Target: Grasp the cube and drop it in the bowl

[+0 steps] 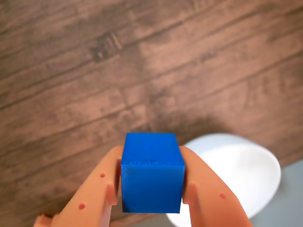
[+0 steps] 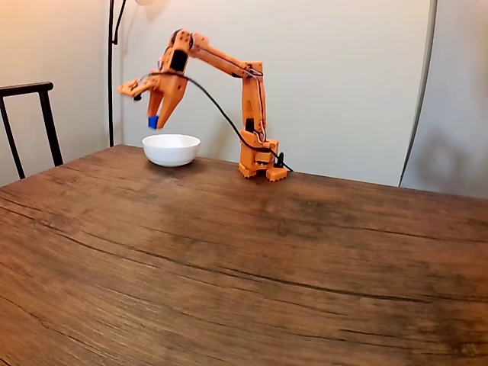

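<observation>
**Cube held aloft beside the bowl**

The orange gripper point(image 1: 152, 196) clamps the blue cube point(image 1: 152, 172) between its two fingers point(image 1: 97, 191); in the fixed view the cube point(image 2: 153, 122) hangs in the air above the left rim of the white bowl point(image 2: 171, 149); the bowl rests on the wooden table point(image 2: 244, 259), near the arm's base point(image 2: 261, 166); a dark chair point(image 2: 30, 122) stands at left.
</observation>
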Robot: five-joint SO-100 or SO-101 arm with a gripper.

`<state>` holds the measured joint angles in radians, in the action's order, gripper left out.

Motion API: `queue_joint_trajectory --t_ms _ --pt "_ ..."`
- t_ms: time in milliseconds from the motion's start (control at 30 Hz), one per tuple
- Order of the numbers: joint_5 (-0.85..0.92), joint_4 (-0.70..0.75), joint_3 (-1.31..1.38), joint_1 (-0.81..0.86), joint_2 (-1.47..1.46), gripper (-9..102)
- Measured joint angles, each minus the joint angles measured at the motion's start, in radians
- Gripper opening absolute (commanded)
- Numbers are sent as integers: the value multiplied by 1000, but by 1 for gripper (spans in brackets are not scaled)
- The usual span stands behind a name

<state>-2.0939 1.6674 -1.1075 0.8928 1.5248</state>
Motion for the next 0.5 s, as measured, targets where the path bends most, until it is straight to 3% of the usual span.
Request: queue_joint_trajectory --t_ms 200,500 --pt "-8 18 -54 12 107 4" --pt "-41 -23 -394 150 428 5"
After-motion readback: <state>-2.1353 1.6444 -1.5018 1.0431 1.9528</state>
